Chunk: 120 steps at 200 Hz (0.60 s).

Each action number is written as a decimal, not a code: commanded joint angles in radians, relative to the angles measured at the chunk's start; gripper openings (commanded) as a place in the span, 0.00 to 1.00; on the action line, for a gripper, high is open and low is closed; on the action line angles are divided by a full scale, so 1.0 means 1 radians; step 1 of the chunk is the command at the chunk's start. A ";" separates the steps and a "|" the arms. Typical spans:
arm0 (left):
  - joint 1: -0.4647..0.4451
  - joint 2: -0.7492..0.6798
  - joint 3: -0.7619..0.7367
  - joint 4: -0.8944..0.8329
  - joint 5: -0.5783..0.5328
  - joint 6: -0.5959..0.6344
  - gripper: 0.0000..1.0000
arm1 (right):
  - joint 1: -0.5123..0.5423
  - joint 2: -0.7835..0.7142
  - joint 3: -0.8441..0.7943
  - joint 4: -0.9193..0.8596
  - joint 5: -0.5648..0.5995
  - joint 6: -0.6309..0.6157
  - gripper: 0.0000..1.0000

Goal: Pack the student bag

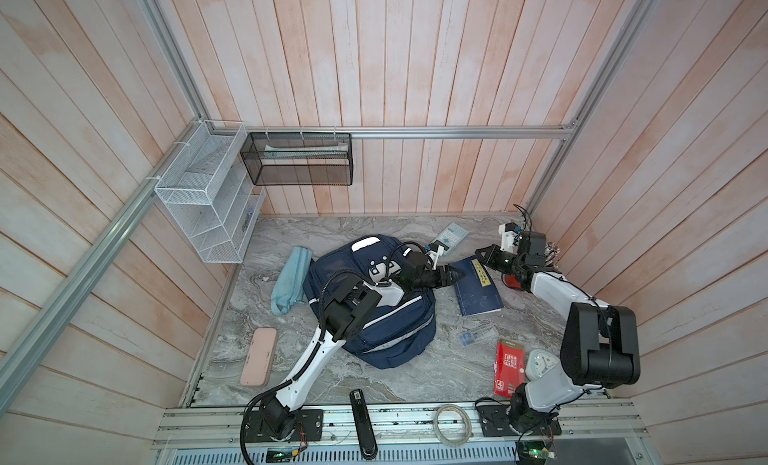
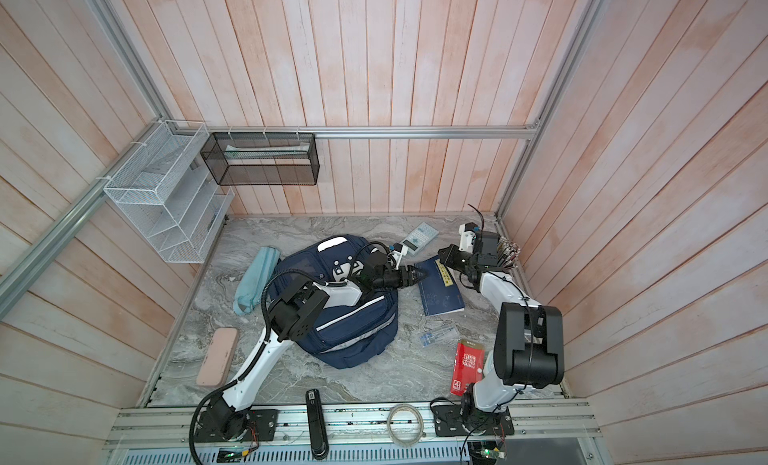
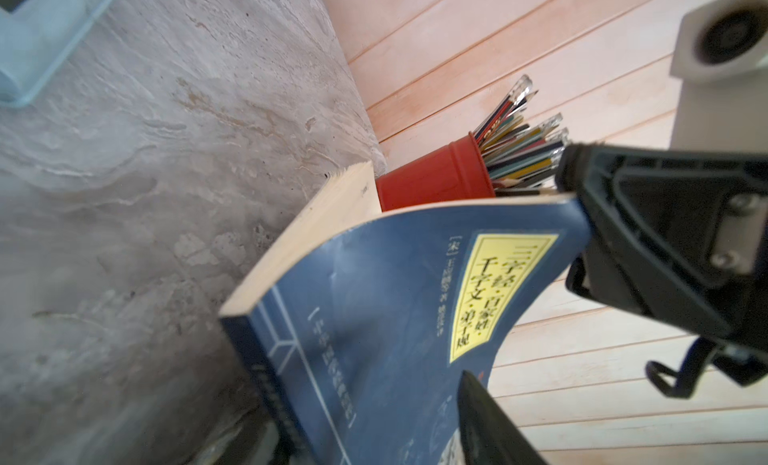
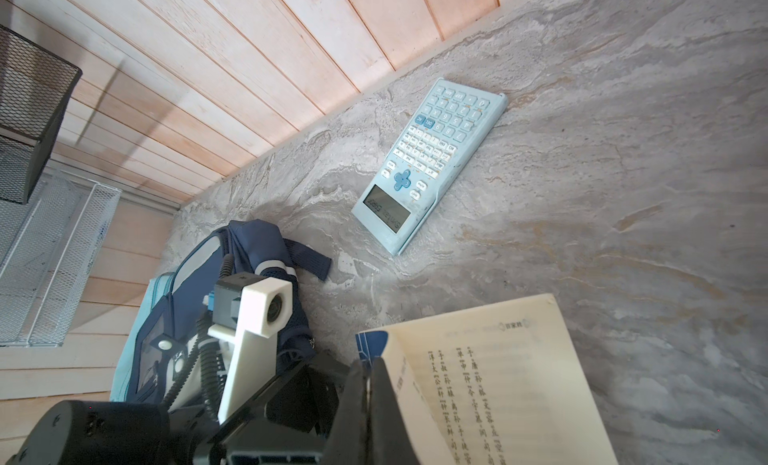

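The student bag (image 1: 386,330) (image 2: 353,330), a big navy backpack with white stripes, lies in the middle of the marble table, and my left arm reaches over it. To its right lies a navy book with a yellow label (image 1: 478,294) (image 2: 441,294) (image 3: 374,309) (image 4: 498,380). My right gripper (image 1: 482,253) (image 2: 444,254) (image 4: 370,365) is shut on the far corner of the book's cover and some pages, which curl up off the rest. My left gripper (image 1: 457,274) (image 2: 422,274) (image 3: 365,425) is open at the book's near-bag edge. One finger (image 3: 482,417) is over the cover.
A red pen cup (image 3: 432,180) (image 1: 513,281) stands to the right of the book by the right wall. A pale blue calculator (image 1: 451,237) (image 4: 428,164) lies at the back. Elsewhere lie a blue pouch (image 1: 291,280), pink case (image 1: 258,357), clear box (image 1: 476,332), red booklet (image 1: 508,369) and white clock (image 1: 540,363).
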 commanded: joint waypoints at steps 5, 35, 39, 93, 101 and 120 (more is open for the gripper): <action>0.001 0.088 0.007 0.146 0.065 -0.050 0.46 | -0.003 0.020 -0.010 0.024 -0.023 0.007 0.00; 0.001 0.081 0.010 0.159 0.079 -0.053 0.25 | -0.004 0.021 -0.002 -0.005 0.030 -0.006 0.00; 0.001 0.082 0.015 0.150 0.082 -0.051 0.23 | -0.003 0.019 -0.001 -0.010 0.039 -0.007 0.00; 0.012 0.012 -0.031 0.041 0.040 -0.006 0.00 | -0.004 0.009 0.003 -0.059 0.159 -0.029 0.33; 0.019 -0.015 -0.053 0.053 0.042 -0.004 0.00 | -0.004 0.004 0.003 -0.065 0.187 -0.031 0.52; 0.033 -0.096 -0.098 0.064 0.055 -0.008 0.00 | -0.004 -0.014 0.000 -0.071 0.238 -0.034 0.71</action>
